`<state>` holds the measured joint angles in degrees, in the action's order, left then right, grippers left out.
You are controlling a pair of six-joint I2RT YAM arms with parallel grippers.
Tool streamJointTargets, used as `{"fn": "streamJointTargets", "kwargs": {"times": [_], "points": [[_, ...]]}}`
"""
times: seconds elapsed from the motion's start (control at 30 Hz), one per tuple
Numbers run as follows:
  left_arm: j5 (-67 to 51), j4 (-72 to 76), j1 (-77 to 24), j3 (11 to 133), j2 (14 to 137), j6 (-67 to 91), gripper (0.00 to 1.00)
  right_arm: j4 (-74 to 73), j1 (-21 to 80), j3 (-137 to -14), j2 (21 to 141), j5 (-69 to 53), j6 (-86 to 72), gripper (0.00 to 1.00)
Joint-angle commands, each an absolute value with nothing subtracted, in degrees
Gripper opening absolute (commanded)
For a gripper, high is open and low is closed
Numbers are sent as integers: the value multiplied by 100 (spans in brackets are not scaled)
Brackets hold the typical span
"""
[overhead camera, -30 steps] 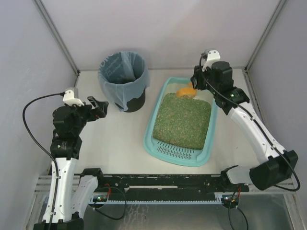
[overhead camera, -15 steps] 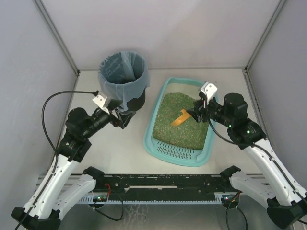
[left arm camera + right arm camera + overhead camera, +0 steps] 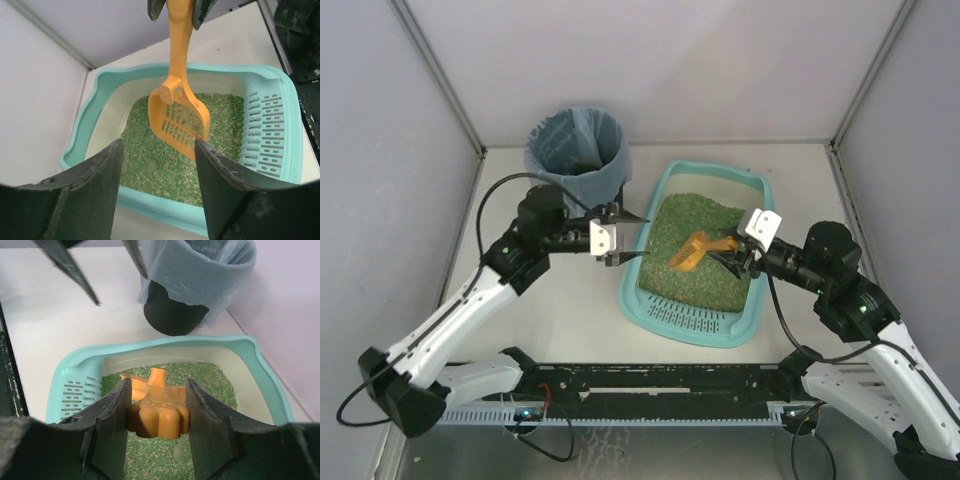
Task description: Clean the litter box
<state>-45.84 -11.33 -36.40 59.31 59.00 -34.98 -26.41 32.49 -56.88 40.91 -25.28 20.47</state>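
Right claw: the right gripper (image 3: 157, 420) is clenched on the butt end of the orange scoop (image 3: 692, 250), with a dark finger (image 3: 107, 430) pressed flat against each side of the handle. That is a solid grasp.
Scoop: it is held out over the tray, handle running back into the right claw and slotted blade tipped downward over the green. From the left wrist view the blade hangs in mid-frame. I cannot tell whether its front edge touches the granules.
Left claw: the left gripper (image 3: 628, 238) is spread wide and gripping nothing. From overhead its two thin tips sit at the tray's left rim and point across toward the scoop. Its own camera looks between the two fingers, straight at the blade.
Litter box: the light-teal litter box (image 3: 632, 290) lies flat on the table (image 3: 560, 300), just right of centre in the overhead frame. Its long side runs from the bottom toward the top, leaning a little.
Grille: the slotted grille (image 3: 685, 315) is at the tray's lower end, the end nearest the arm bases.
Litter: green litter (image 3: 150, 165) covers most of the floor. A pale strip of bare floor shows at the end away from the grille.
Bin: the round black bin (image 3: 575, 150), lined with a blue bag, stands upright in the upper left-centre of the overhead frame. It is near the tray's upper left corner and not touching it.
Arms: both reach in from the bottom corners of the overhead frame and meet over the tray.
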Motion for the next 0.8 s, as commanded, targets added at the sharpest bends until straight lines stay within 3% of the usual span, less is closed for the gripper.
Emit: {"fn": "streamJointTargets", "kwargs": {"times": [0.0, 0.23, 0.77], "points": [[-5563, -1479, -3736, 6938, 6553, -4592, 60, -2842, 3681, -5830, 3866, -2062, 2311, 0], [-5603, -3272, -4098, 8244, 7695, -5945, 50, -3134, 4401, -6018, 3822, -1156, 2407, 0], [-6210, -4076, -4215, 9123, 8723, -5948, 54, -2959, 4978, -6127, 3912, -778, 2520, 0]]}}
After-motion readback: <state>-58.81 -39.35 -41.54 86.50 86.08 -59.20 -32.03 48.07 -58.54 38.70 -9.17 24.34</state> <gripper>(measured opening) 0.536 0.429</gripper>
